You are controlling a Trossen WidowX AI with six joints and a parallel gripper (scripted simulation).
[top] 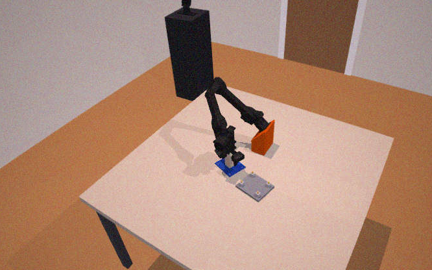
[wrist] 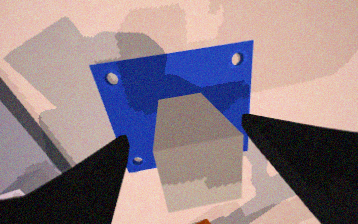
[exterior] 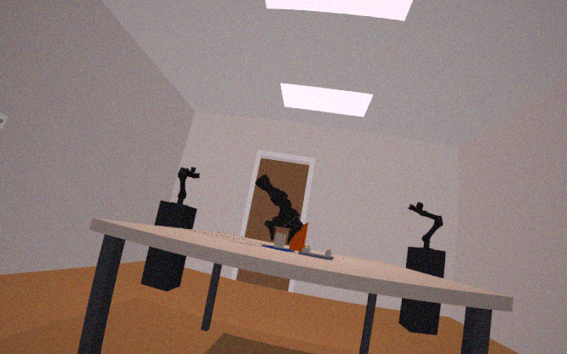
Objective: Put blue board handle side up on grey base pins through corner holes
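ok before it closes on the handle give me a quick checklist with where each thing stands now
- gripper open: ok
- nothing held yet: ok
- blue board flat on the table, handle up: ok
- fingers on opposite sides of the handle: ok
- fingers low enough for a firm grip: cannot tell
- grey base beside the board, all four pins showing: ok

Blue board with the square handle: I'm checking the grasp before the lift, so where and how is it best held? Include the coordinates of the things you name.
Probably by the upright grey block handle [top: 228,161] [exterior: 279,240] [wrist: 198,150], from above, with the end effector [top: 229,160] [exterior: 280,241] [wrist: 185,129] closing on two opposite side faces. The thin blue board [top: 222,163] [exterior: 271,247] [wrist: 190,65] lies flat, offering little edge, while the handle's flat sides rise between the open fingers.
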